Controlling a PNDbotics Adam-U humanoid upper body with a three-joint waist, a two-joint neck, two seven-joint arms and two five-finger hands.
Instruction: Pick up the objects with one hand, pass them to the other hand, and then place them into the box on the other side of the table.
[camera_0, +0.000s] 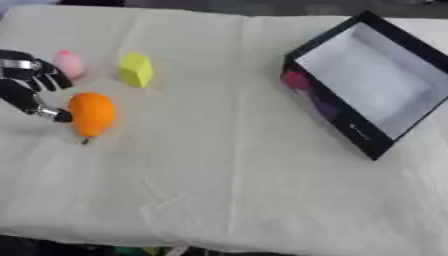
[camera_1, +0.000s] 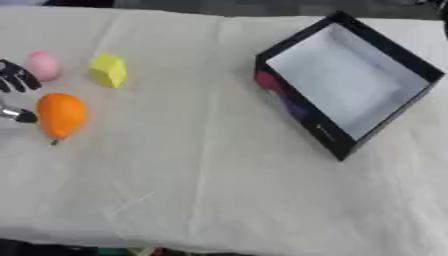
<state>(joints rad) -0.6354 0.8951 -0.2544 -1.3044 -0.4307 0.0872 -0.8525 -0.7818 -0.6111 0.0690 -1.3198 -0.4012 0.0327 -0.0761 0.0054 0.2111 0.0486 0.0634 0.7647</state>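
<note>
Grasping comes first, and the robot's black left hand is set up for it at the left edge of the cloth-covered table. Its fingers are spread and relaxed, holding nothing, with the thumb tip touching or just short of the left side of the smooth orange pear-shaped fruit. That fruit lies on its side, short stem toward the near edge. Just beyond the fingers sits a small pink rounded object, and beside that a yellow blocky piece; both are close neighbours.

To do this well, I judge the fingers should wrap over the far side of the orange fruit while the thumb stays on the near-left side, so the widest part sits in the palm. A rounded, smooth body will likely roll away if pushed from one side only, so closing from both sides together matters. Keeping the fingers low avoids knocking the pink object.

Across the table, on the right, waits the black-walled box with a pale interior, empty as far as can be seen. The right hand barely shows, at the top right edge of the right eye view.
</note>
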